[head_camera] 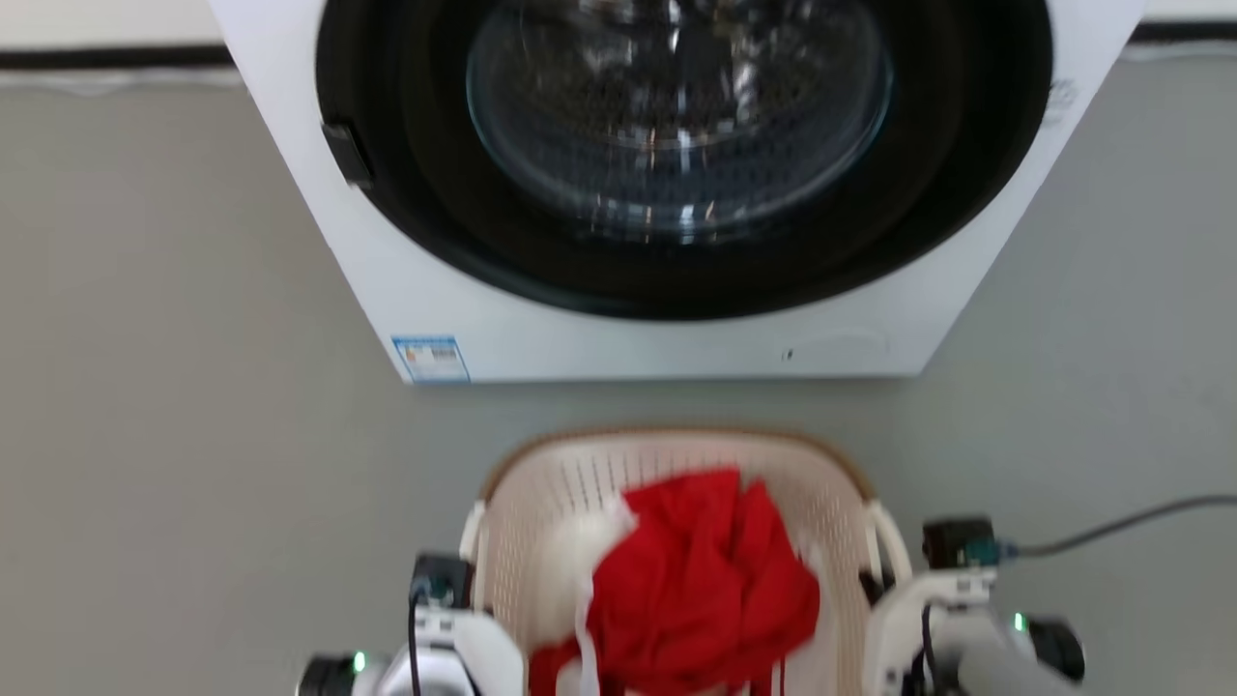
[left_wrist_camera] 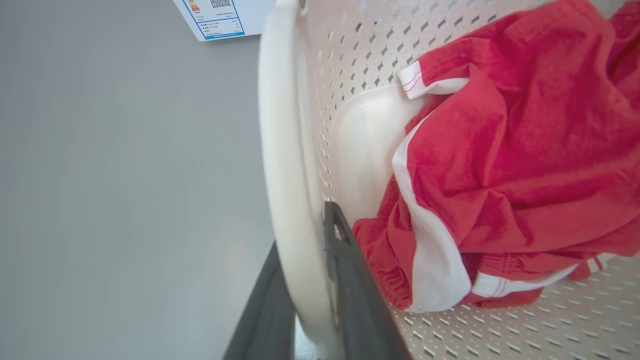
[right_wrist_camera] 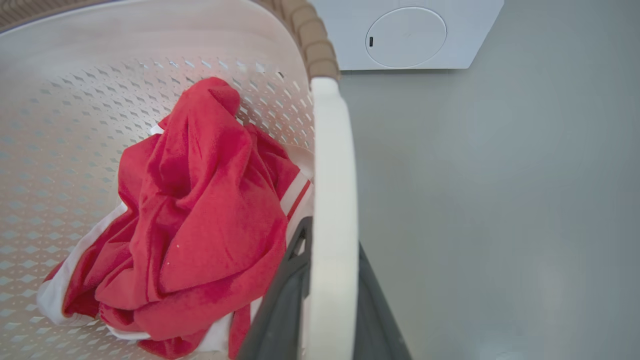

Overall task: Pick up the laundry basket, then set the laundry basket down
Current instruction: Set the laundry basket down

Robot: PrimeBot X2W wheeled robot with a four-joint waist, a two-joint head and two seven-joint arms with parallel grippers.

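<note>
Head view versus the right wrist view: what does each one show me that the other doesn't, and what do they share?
From the head view you get the round glass door of the washing machine, a blue label on its lower front, and a grey cable trailing off to the right. From the right wrist view you get the right gripper, its dark fingers closed either side of the white handle. Shared: the laundry basket, the red and white garment inside it, the grey floor and the machine's white front.

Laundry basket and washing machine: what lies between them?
Bare grey floor, nothing else, between the laundry basket and the washing machine, in the head view.
</note>
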